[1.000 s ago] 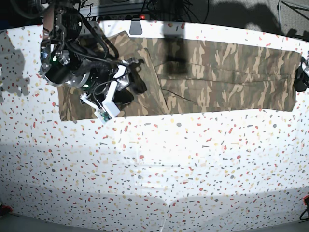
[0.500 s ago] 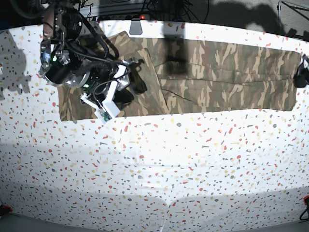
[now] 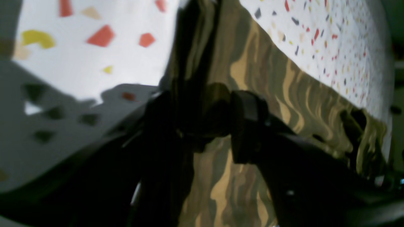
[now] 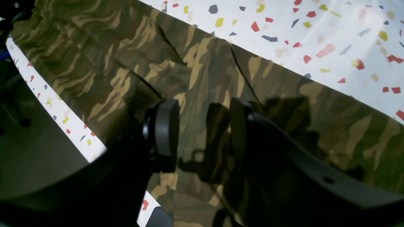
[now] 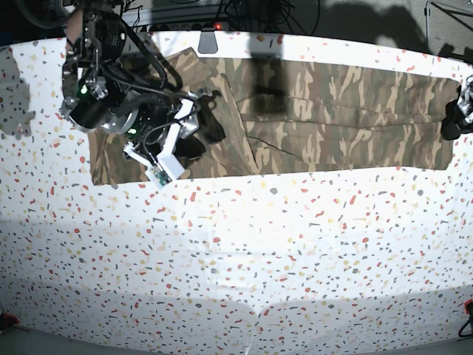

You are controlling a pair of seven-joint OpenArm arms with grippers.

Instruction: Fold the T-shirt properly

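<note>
Two grippers are engaged: camouflage-print cloth T-shirt [image 5: 325, 111] is spread along the worktop's far edge, long axis left-right. Left gripper [image 3: 205, 126] is closing on its hem; right gripper [image 4: 202, 135] is held parted above the opposite end.

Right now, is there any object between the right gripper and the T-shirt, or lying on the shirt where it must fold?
Nothing visible does. The right gripper hangs open directly over the T-shirt, with only camouflage cloth between its pads. The left gripper is closing on the shirt's edge. No other object lies on the cloth or the table.
</note>
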